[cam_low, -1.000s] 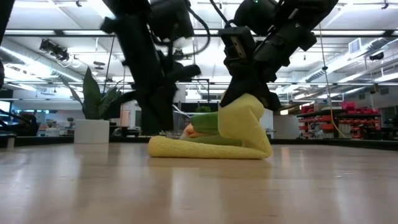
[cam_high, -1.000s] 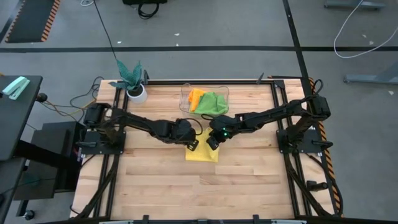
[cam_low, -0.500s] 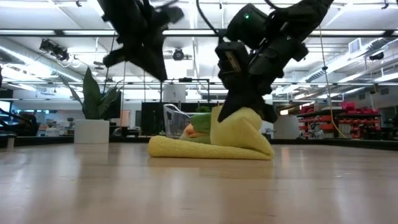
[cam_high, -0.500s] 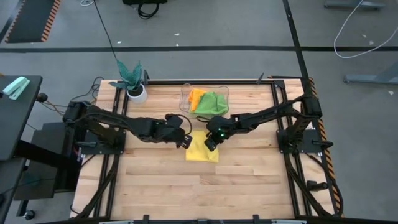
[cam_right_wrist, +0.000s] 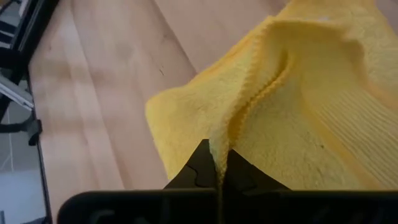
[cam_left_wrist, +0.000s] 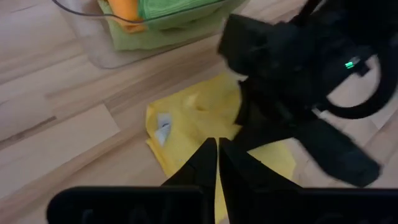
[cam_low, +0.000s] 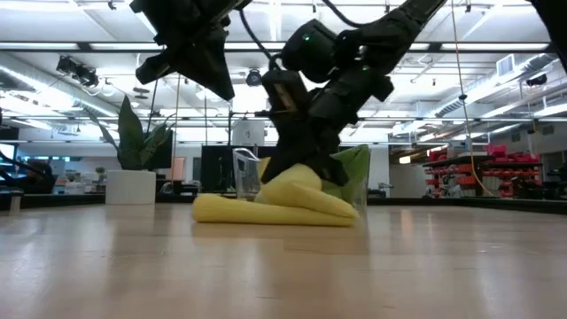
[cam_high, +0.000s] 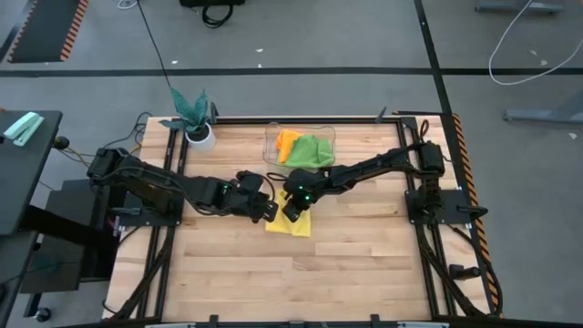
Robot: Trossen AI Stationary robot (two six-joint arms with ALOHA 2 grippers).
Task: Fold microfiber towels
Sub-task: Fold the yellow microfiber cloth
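Note:
A yellow microfiber towel [cam_high: 288,224] lies bunched on the wooden table near its middle, and its lower layers rest flat on the wood [cam_low: 232,211]. My right gripper [cam_high: 293,206] slants down onto it from the table's right and is shut on a raised part of the cloth. My left gripper [cam_high: 268,209] hangs just left of the towel, lifted above it [cam_low: 215,78], shut and holding nothing [cam_left_wrist: 217,155]. Orange [cam_high: 287,140] and green [cam_high: 311,150] towels lie in a clear bin behind. My right gripper pinches a raised ridge of the yellow towel [cam_right_wrist: 219,144] between its two fingers, where the stitched hem [cam_right_wrist: 264,84] runs up to them. The fingers slant down from the table's right. The pinched part stands up a little, and the rest of the cloth lies slack on the table.
The clear plastic bin [cam_high: 273,138] stands just beyond the towel toward the far edge. A potted plant in a white pot [cam_high: 200,137] stands at the far left. Bare wood [cam_high: 291,273] stretches from the towel toward the near edge.
My left gripper has risen off the yellow towel. My right gripper has carried the pinched part of the towel toward the left and lower, laying it over the flat part. The whole towel has slid slightly left.

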